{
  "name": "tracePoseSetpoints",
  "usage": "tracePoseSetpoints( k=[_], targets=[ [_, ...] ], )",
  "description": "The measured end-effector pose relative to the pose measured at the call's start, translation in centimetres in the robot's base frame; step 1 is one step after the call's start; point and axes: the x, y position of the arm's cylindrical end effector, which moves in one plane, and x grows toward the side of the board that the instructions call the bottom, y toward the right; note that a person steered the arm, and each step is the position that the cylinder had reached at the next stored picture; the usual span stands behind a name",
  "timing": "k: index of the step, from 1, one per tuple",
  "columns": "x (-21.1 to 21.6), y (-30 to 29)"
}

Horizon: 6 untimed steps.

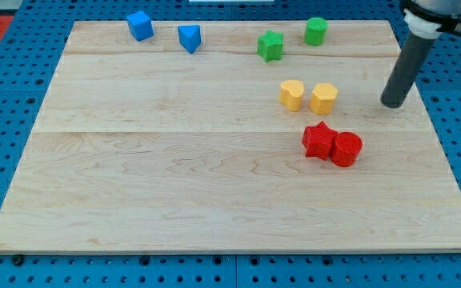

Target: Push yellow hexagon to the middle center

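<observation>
The yellow hexagon (323, 98) lies on the wooden board (174, 176), right of the board's middle and in its upper half. A yellow heart-shaped block (291, 94) sits just to its left, close beside it. My tip (390, 105) rests on the board to the right of the yellow hexagon, about one and a half block widths away, not touching it. The dark rod rises from the tip toward the view's top right.
A red star (319, 141) and a red cylinder (346, 150) touch each other just below the yellow blocks. A green star (270, 46) and a green cylinder (316, 31) lie near the top edge. A blue cube (141, 26) and a blue triangular block (189, 38) lie at the top left.
</observation>
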Motion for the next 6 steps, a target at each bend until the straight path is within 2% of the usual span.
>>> tracePoseSetpoints(
  k=[2,3,4,5,6],
  targets=[
    [-4.0,-10.7],
    [-4.6,-14.3],
    [-2.1,-11.1],
    [0.0,-14.7],
    [-2.1,-17.8]
  ],
)
